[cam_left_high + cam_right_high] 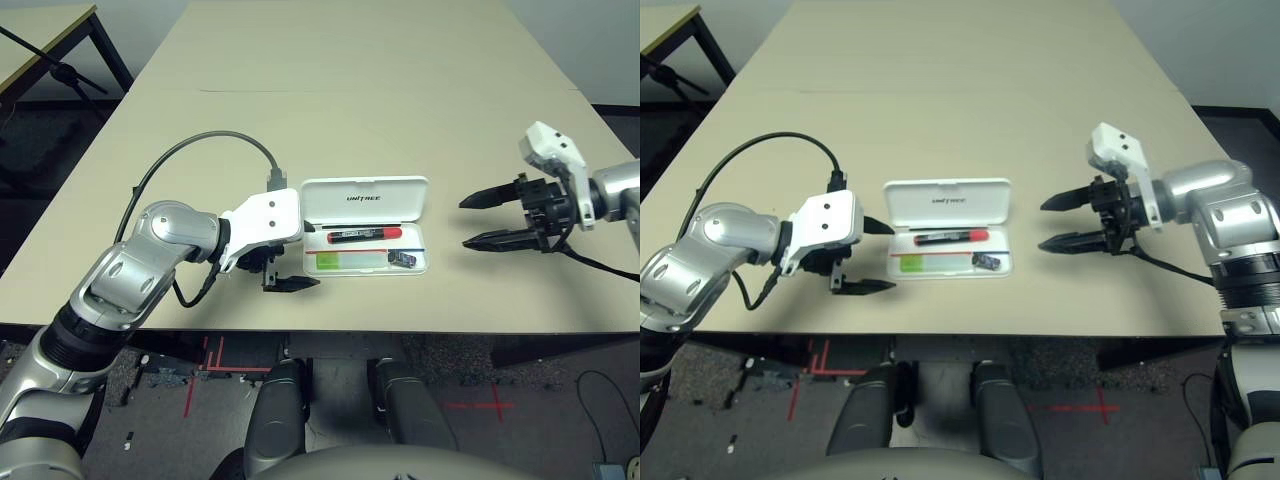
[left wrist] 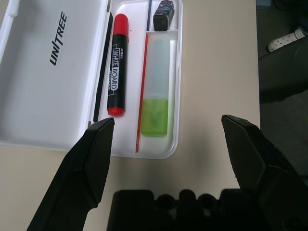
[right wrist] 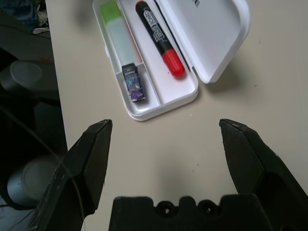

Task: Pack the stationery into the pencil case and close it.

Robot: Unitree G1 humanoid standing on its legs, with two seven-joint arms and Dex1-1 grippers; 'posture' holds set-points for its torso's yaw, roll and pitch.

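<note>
The white pencil case lies open near the table's front edge, its lid flat at the back. In its tray rest the stationery: a red marker, a lime-green highlighter and a small dark piece. My left gripper is open at the case's left end, its fingers astride that end without touching it. My right gripper is open and empty, a short way right of the case and pointing at it. The right wrist view looks down on the dark piece and the marker.
The tan table stretches far behind the case. A grey cable loops over my left forearm. Another table's corner stands at the far left. The front edge of the table runs just below the case.
</note>
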